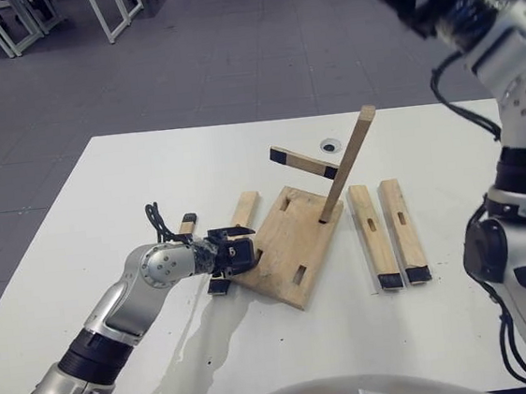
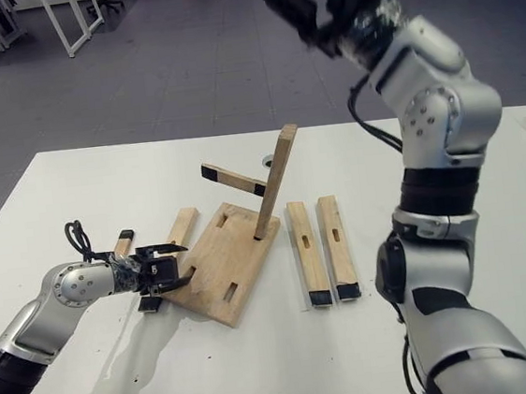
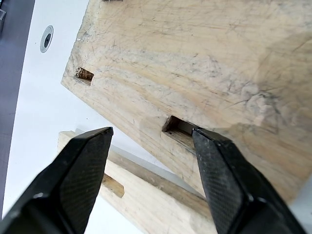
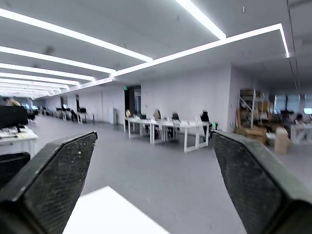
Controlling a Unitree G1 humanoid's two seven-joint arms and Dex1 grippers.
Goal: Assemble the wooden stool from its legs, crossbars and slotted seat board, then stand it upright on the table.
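The slotted seat board (image 1: 292,246) lies flat mid-table, one corner propped on a wooden bar. One leg (image 1: 346,165) stands tilted in its far slot, and a black-tipped crossbar (image 1: 302,162) juts from that leg toward the left. My left gripper (image 1: 241,254) is open at the board's left edge. In the left wrist view its fingers (image 3: 83,170) straddle the board's edge (image 3: 195,58) near a slot, above a loose bar (image 3: 146,195). High over the table's right side, my right gripper (image 2: 316,3) is open and holds nothing, its pads (image 4: 53,180) wide apart.
Two slotted bars (image 1: 372,234) (image 1: 404,227) lie side by side right of the board. Another bar (image 1: 244,208) and a short piece (image 1: 188,226) lie left of it. A round hole (image 1: 331,143) sits in the white table (image 1: 106,223) behind the board.
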